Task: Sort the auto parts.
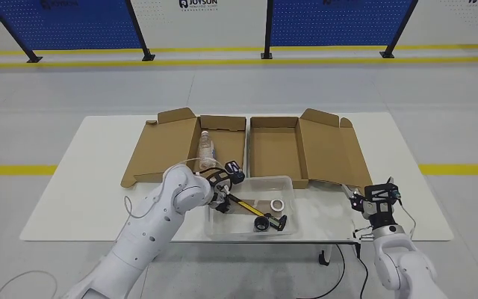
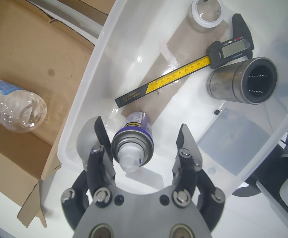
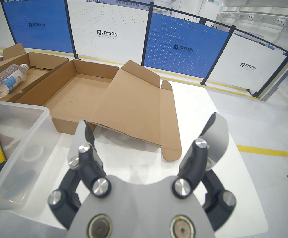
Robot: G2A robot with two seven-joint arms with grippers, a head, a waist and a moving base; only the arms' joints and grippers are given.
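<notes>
Left wrist view: the left tool [image 2: 144, 144] is open, its fingers set either side of a small blue-and-silver spray can [image 2: 135, 139] whose capped end faces the camera. One finger sits just beside the can and the other stands apart from it. The can rests inside a clear plastic bin [image 2: 83, 94]. Farther in lies a black-and-yellow digital caliper [image 2: 180, 72], then a hollow steel cylinder [image 2: 225, 83] just beside the caliper's head. Beyond them is a white tape roll [image 2: 207, 13].

In the top view the bin sits at lower centre of the frame on the white worktop [image 1: 89, 187]. The right tool [image 3: 149, 124], open and holding nothing, is at lower right. Higher in the frame stand two open brown cardboard boxes side by side. The left box [image 1: 228, 142] holds a clear plastic bottle [image 1: 205, 146], and the right box [image 1: 275, 153] is next to it.
</notes>
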